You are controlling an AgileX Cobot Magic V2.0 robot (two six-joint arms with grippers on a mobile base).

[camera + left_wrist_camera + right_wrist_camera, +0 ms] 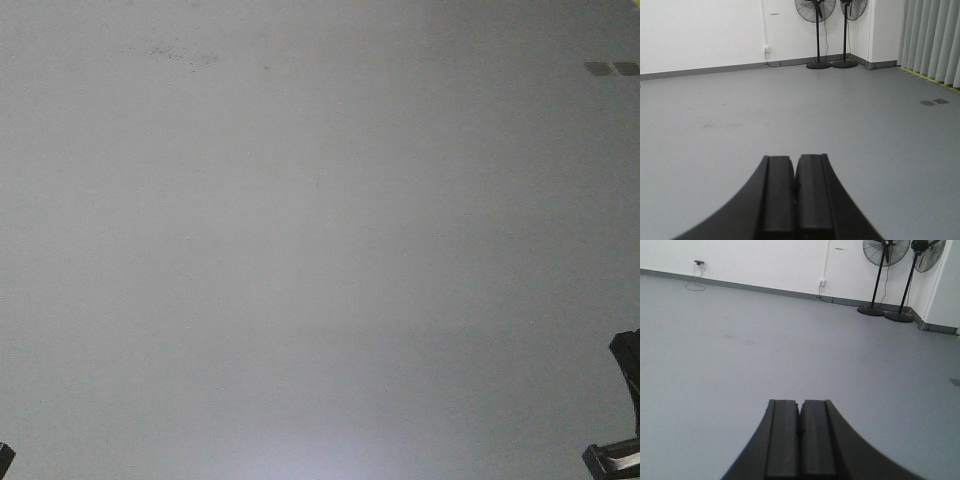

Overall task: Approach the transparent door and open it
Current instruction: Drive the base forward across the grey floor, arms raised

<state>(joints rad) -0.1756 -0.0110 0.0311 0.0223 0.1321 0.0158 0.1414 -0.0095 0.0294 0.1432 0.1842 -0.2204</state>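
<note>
The transparent door is out of view in every frame. My left gripper (795, 158) is shut with nothing between its black fingers, pointing out across bare grey floor (790, 115). My right gripper (800, 402) is likewise shut and empty, pointing across the same floor (765, 350). In the front view only grey floor (320, 250) shows, with a dark piece of the right arm (622, 420) at the lower right edge and a sliver of the left arm (4, 460) at the lower left corner.
Two black pedestal fans (816, 30) (846, 30) stand in the far corner against the white wall (705, 30). Grey vertical blinds (932, 40) hang at the right. Two dark floor plates (934, 102) lie near them. A wall socket (766, 49) with cable sits low.
</note>
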